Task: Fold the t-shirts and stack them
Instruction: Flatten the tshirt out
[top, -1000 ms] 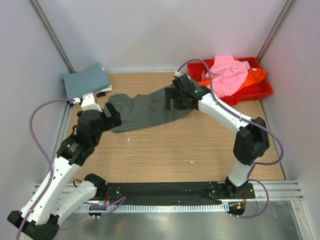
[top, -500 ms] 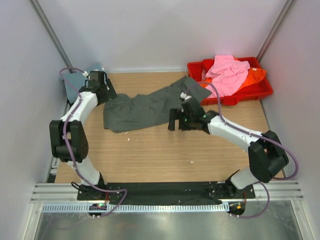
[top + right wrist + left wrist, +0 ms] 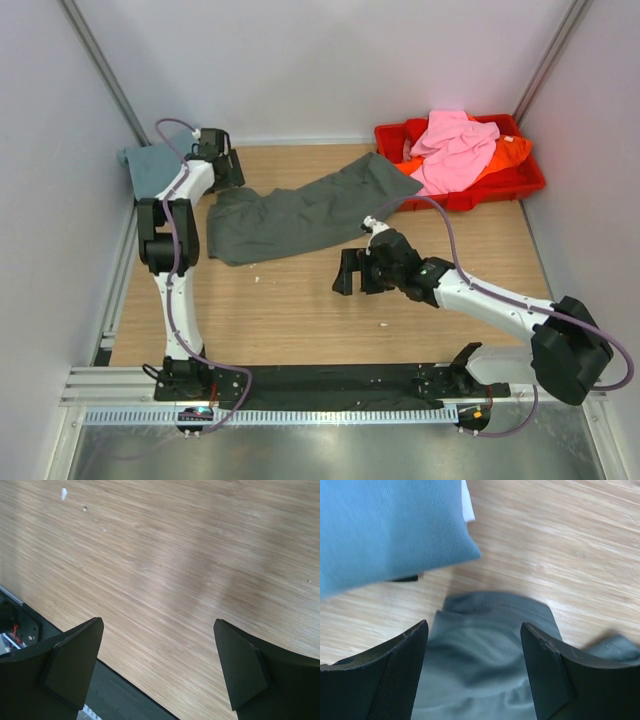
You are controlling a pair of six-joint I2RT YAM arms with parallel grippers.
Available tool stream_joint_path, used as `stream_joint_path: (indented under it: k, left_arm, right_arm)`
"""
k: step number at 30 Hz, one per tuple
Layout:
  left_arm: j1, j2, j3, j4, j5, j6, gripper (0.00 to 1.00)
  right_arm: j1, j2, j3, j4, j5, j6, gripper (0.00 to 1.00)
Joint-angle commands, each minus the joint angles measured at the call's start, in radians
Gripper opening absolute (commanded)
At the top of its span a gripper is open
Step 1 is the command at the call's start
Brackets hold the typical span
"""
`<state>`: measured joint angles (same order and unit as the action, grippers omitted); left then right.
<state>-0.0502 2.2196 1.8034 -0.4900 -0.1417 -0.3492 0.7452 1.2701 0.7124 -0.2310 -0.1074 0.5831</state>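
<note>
Conceivably, the left tool (image 3: 475, 630), jaws apart over the ten-o'clock end of the dark grey t-shirt (image 3: 290, 215) sprawled across the surface (image 3: 300, 320), could snag the teal t-shirt (image 3: 385, 530) just beside it, while the right tool (image 3: 157, 630) gapes empty.

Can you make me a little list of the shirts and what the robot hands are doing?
grey shirt: spread out, unfolded, in the middle
teal shirt: folded, back left corner
red tray: back right, holds pink shirt and orange shirt
left gripper: open, over grey shirt's edge
right gripper: open, empty, over bare table
</note>
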Motion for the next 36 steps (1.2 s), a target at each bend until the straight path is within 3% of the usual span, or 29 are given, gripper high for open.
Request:
stream_joint_path:
  k: [1, 10, 13, 14, 16, 17, 22, 27, 30, 36]
  left_arm:
    - [0.003, 0.014, 0.051, -0.007, -0.059, 0.056, 0.75]
    - [0.001, 0.057, 0.025, -0.004, -0.081, 0.065, 0.66]
    - [-0.002, 0.063, 0.034, -0.021, -0.067, 0.061, 0.59]
    - [0.000, 0.064, 0.036, -0.028, -0.064, 0.062, 0.54]
    - [0.000, 0.066, 0.036, -0.035, -0.059, 0.065, 0.35]
    - [0.000, 0.058, 0.036, -0.038, -0.061, 0.062, 0.20]
    - [-0.020, 0.006, 0.057, -0.058, -0.081, 0.061, 0.00]
    - [-0.066, -0.164, 0.129, -0.171, -0.137, 0.102, 0.00]
    - [-0.108, -0.346, 0.093, -0.209, -0.165, 0.116, 0.00]
    - [-0.259, -0.786, -0.175, -0.288, -0.142, 0.115, 0.00]
  right_arm:
    - [0.008, -0.064, -0.008, 0.036, 0.014, 0.009, 0.99]
    - [0.008, -0.054, -0.022, 0.047, 0.012, 0.009, 0.99]
    - [0.008, -0.060, -0.022, 0.036, 0.021, 0.004, 0.99]
    - [0.008, -0.066, -0.024, 0.036, 0.025, 0.006, 0.99]
    - [0.008, -0.072, -0.027, 0.030, 0.032, 0.004, 0.99]
    - [0.008, -0.084, -0.030, 0.024, 0.038, 0.004, 0.99]
    - [0.008, -0.103, -0.034, 0.001, 0.048, 0.004, 0.99]
    - [0.008, -0.109, 0.037, -0.077, 0.103, -0.025, 0.99]
    - [0.006, -0.106, 0.148, -0.173, 0.230, -0.063, 1.00]
    - [-0.006, -0.124, 0.384, -0.338, 0.495, -0.094, 1.00]
